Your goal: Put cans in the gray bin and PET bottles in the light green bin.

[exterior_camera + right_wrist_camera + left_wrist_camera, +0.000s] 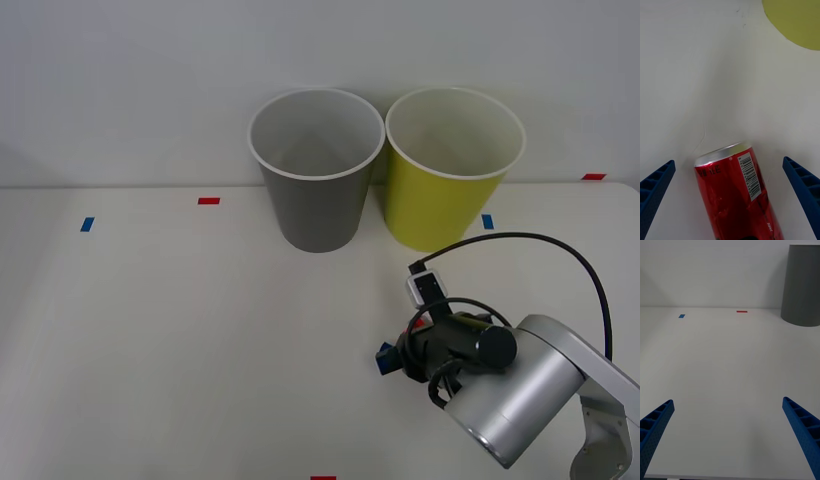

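Right wrist view: one red can (pixel 735 191) lying on the table (pixel 696 75), between the spread blue fingers (pixel 655 187) of the right gripper (pixel 730 198), untouched (hidden behind the arm in front view). Bins, two: gray bin (pixel 317 170), light green bin (pixel 452 170) beside it; can near the green. Left gripper (pixel 730 438): wide open, empty.
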Tool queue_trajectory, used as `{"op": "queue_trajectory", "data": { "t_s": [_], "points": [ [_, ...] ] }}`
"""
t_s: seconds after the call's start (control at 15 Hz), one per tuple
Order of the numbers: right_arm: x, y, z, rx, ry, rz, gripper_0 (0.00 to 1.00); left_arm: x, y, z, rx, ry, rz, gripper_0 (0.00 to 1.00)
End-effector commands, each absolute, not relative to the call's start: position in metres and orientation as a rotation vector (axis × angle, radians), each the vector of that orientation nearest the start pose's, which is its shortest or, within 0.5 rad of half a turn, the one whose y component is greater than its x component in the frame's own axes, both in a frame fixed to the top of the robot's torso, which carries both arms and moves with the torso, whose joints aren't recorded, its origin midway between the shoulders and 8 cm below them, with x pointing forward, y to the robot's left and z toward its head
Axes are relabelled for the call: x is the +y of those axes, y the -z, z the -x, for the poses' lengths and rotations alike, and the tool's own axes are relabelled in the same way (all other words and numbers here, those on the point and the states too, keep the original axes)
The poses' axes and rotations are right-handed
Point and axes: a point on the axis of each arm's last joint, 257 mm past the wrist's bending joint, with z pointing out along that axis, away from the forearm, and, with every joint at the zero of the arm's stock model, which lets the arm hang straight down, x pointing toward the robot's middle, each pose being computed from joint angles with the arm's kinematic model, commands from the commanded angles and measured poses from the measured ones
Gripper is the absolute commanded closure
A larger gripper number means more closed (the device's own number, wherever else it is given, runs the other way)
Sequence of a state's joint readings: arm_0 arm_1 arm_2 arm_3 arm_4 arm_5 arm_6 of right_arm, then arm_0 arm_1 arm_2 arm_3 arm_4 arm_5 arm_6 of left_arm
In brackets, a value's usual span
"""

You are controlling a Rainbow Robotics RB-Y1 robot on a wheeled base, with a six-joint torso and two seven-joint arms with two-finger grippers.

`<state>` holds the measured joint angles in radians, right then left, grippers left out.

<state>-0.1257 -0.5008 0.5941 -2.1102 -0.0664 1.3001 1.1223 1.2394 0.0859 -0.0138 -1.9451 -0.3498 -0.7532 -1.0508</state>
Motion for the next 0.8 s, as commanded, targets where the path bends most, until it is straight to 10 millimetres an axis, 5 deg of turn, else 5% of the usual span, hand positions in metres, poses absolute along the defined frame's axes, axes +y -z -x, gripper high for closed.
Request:
{"op": "queue_trajectory", "data": {
  "t_s": [0.07, 0.6, 0.67, 0.73, 0.8],
  "points": [
    [-0.1377, 0.3075, -0.4117, 2.383, 0.029, 0.42, 0.0, 0.2874, 0.2822, -0.1545, 1.69, 0.003, 0.065, 0.0],
    [-0.1466, 0.3168, -0.4147, 2.411, 0.042, 0.363, 0.03, 0.2874, 0.2822, -0.1545, 1.69, 0.003, 0.065, 0.0],
    [-0.1466, 0.3168, -0.4147, 2.411, 0.041, 0.361, 0.5, 0.2874, 0.2822, -0.1545, 1.69, 0.003, 0.065, 0.0],
    [-0.1463, 0.3166, -0.4149, 2.411, 0.038, 0.356, 0.86, 0.2874, 0.2822, -0.1545, 1.69, 0.003, 0.065, 0.0],
    [-0.1456, 0.3163, -0.415, 2.41, 0.036, 0.354, 0.98, 0.2874, 0.2822, -0.1545, 1.69, 0.003, 0.065, 0.0]
  ]
}}
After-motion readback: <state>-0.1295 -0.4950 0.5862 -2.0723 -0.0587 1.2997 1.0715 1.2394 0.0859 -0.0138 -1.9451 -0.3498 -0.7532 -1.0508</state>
